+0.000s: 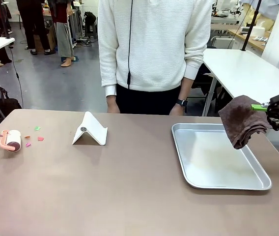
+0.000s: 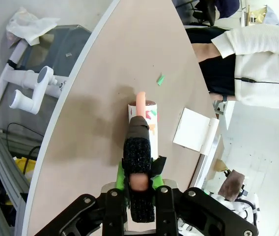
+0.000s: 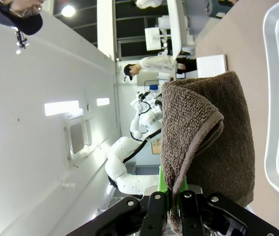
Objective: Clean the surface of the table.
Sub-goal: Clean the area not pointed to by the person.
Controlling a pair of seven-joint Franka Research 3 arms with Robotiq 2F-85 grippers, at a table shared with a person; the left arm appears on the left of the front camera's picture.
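Note:
The brown table (image 1: 129, 191) carries a few small paper scraps, green (image 1: 37, 128) and pink (image 1: 40, 138), near its left end. A lint roller (image 1: 13, 140) with a pink handle rests on the table beside them. My left gripper (image 2: 138, 179) is shut on the roller's black foam grip; the roller's drum (image 2: 148, 123) has bits stuck to it, and a green scrap (image 2: 160, 79) lies beyond. At the right, my right gripper (image 1: 273, 110) is shut on a brown towel (image 1: 242, 122), which hangs above the tray's right rim. The towel (image 3: 203, 142) drapes from the gripper (image 3: 174, 204).
A shiny metal tray (image 1: 198, 179) sits on the right half of the table. A white folded stand (image 1: 90, 129) is left of centre. A person in a white sweater (image 1: 154, 44) stands at the far edge with both hands down.

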